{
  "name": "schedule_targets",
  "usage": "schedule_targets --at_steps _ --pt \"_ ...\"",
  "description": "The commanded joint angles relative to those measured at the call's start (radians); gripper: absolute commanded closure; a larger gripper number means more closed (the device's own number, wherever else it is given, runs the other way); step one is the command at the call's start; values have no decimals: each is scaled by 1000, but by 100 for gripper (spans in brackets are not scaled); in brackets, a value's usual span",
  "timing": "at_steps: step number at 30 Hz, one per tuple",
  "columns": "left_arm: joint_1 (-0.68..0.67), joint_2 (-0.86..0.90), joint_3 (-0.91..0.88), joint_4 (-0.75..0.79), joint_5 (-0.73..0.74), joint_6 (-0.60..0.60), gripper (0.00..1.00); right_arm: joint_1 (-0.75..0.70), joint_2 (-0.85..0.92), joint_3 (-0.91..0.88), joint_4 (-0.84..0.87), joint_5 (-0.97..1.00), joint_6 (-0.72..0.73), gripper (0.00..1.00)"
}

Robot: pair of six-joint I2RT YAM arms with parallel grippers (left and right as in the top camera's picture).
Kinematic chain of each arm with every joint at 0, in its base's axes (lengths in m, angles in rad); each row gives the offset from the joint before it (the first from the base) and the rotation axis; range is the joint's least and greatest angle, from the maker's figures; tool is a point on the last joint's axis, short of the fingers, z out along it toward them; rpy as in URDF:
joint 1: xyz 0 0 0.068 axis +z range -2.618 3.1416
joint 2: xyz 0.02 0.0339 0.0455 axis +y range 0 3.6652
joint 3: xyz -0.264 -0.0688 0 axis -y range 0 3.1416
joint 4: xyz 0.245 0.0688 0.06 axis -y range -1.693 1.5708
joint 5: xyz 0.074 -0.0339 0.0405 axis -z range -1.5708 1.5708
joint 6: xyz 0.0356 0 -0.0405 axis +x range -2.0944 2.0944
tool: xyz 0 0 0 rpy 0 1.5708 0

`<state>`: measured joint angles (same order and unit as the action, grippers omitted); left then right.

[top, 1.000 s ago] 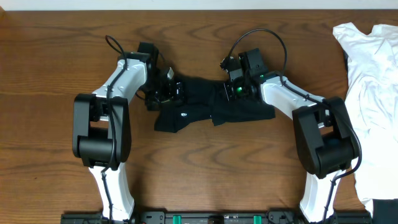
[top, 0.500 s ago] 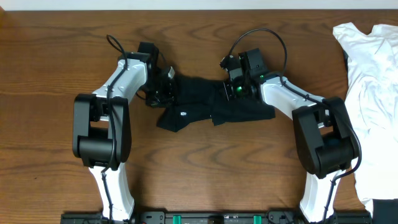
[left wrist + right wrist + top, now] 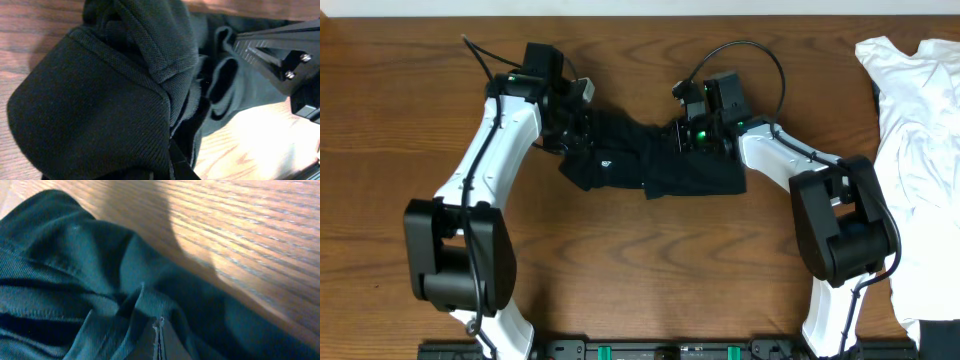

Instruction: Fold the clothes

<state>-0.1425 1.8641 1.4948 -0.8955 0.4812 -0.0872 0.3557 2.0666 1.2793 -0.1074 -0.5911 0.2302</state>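
The clothes, a black collared shirt point(image 3: 665, 172), lie bunched in the middle of the table, with a small white logo point(image 3: 607, 163) showing near the left end. My left gripper point(image 3: 582, 126) is shut on the shirt's left end, and dark knit fabric point(image 3: 100, 100) piles over the jaws point(image 3: 170, 167) in the left wrist view. My right gripper point(image 3: 688, 136) is shut on the shirt's upper right part. In the right wrist view its fingers point(image 3: 159, 326) meet with a fold of the fabric point(image 3: 75, 275) pinched at the tips.
A white shirt point(image 3: 918, 150) lies spread along the right edge of the wooden table point(image 3: 650, 270). Both arm bases stand at the near edge. Cables loop above each wrist.
The left gripper has shut on the shirt's left end and moved up, its arm stretching out. The shirt has been pulled slightly away and leftward. The right gripper barely moved.
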Motion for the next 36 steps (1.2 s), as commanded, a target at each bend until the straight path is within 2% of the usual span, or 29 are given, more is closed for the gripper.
schedule_targets --at_steps 1,6,10,14,28,34,35,36 --pt "0 -34 24 -7 -23 16 94 9 -47 -6 -2 -99 20 99" --pt "-1 -39 26 -11 -65 16 94 9 -119 -6 -38 -94 23 99" --pt "-1 -39 27 -12 -75 16 94 12 -130 -6 -88 -86 78 99" --pt "-1 -39 28 -13 -75 16 94 27 -108 -6 -163 37 76 99" --pt "-1 -38 14 -12 -90 -3 94 124 -6 -7 -126 145 69 99" --pt "-1 -6 12 -11 -191 -43 94 142 31 -7 -104 147 69 99" --pt "-1 5 12 -12 -213 -58 91 143 44 -7 -100 147 69 99" --pt "-1 13 12 -12 -223 -62 73 143 48 -7 -99 146 69 99"
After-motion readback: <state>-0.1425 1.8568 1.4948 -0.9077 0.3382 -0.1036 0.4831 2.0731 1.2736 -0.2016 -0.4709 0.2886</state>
